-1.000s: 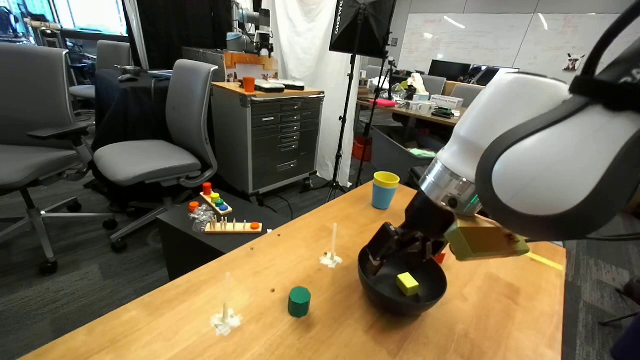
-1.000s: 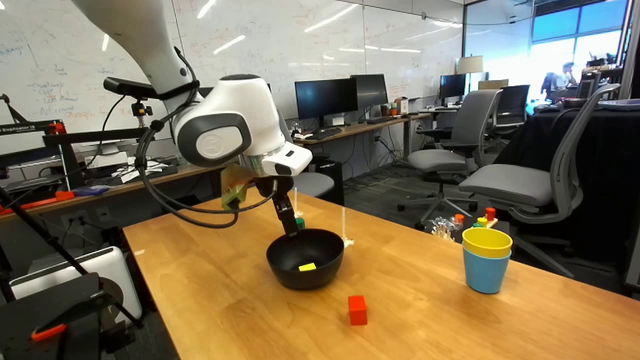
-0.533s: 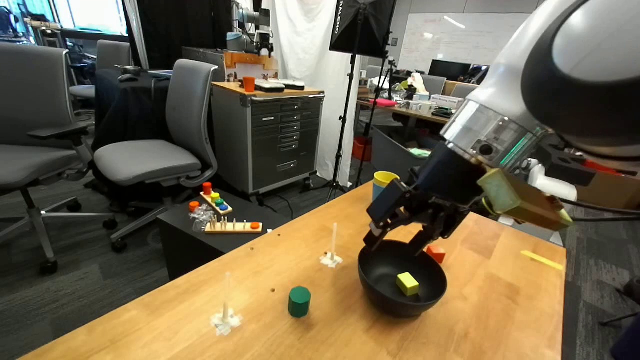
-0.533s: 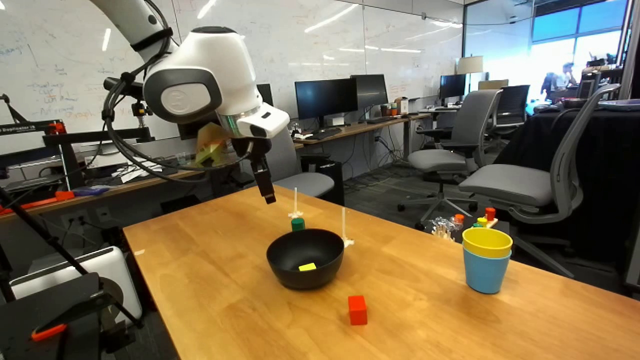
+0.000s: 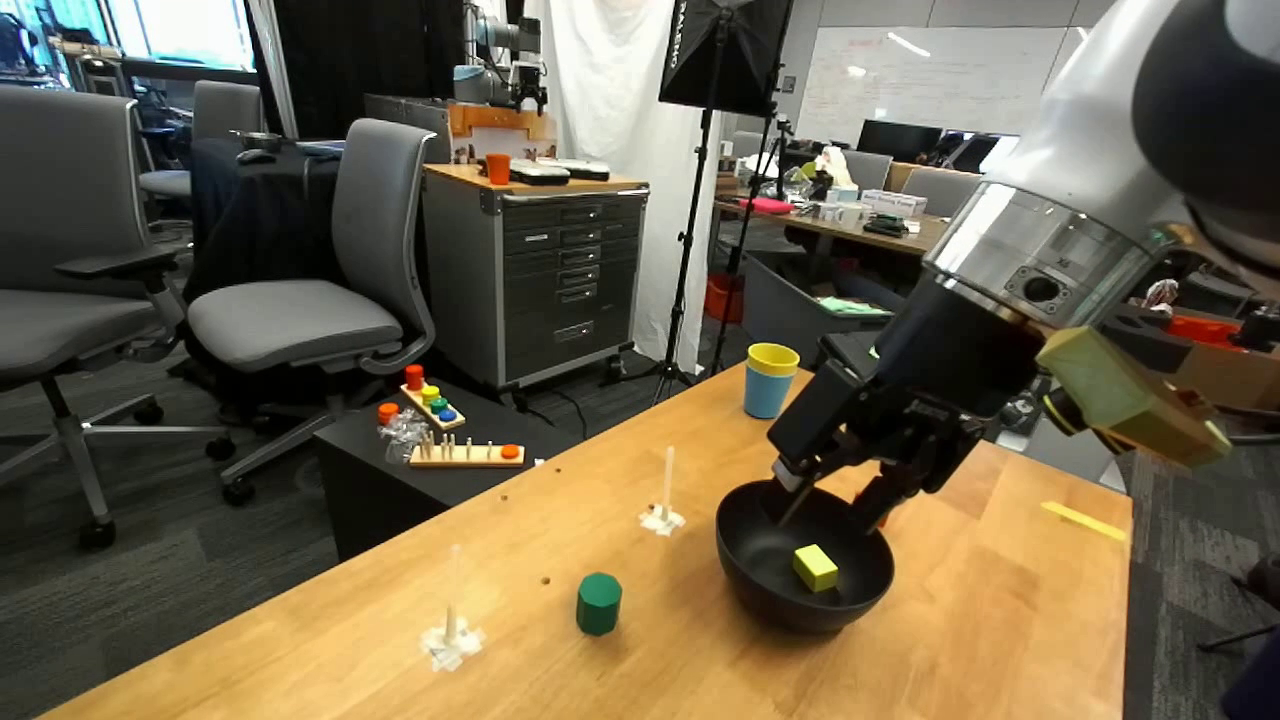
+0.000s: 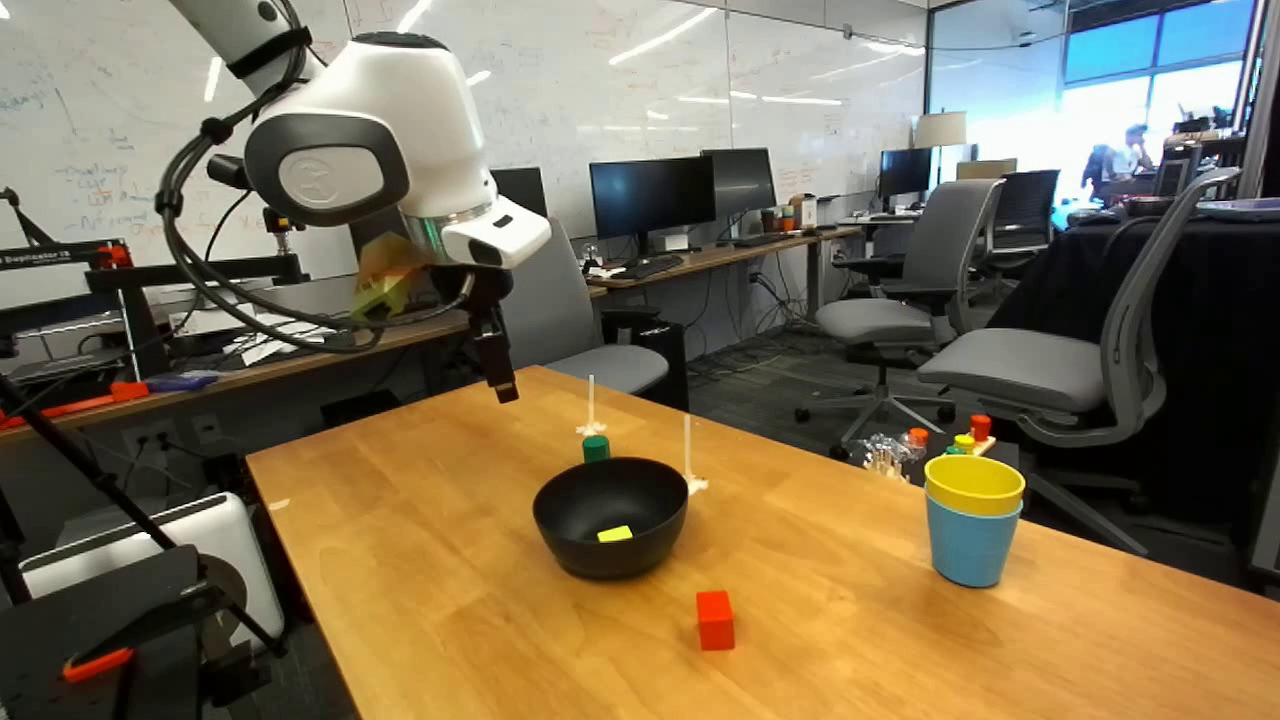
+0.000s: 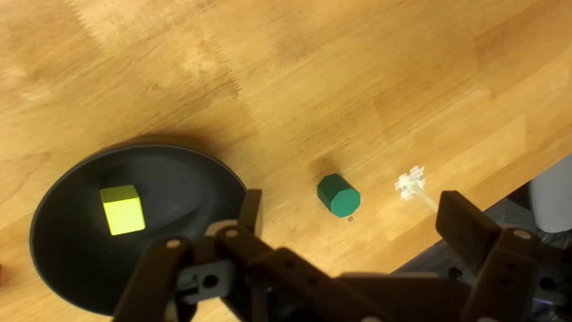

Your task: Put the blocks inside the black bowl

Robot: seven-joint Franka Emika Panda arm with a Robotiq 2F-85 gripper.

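A yellow block (image 5: 816,568) (image 6: 614,534) (image 7: 125,212) rests inside the black bowl (image 5: 755,600) (image 6: 600,562) (image 7: 174,179). On the bare table beside the bowl stands the green block (image 5: 598,605) (image 6: 596,448) (image 7: 340,197). The red block (image 6: 715,620) lies on the table on the bowl's opposite side; the arm mostly covers it in an exterior view, and only a sliver shows at the wrist view's left edge. My gripper (image 6: 508,392) (image 7: 351,201) hangs high above the table, jaws wide apart and holding nothing. In the wrist view the green block appears between its fingertips, well below.
Two thin pale pegs (image 5: 668,482) stand taped upright, one of them near the green block. A yellow cup (image 6: 974,483) sits in a blue cup (image 6: 970,548) farther along the table (image 6: 450,600). A yellow tape strip (image 5: 1083,520) lies near the table's end.
My gripper has risen from the bowl and shifted away from it, leftward in an exterior view, staying open. The bowl and blocks have not moved.
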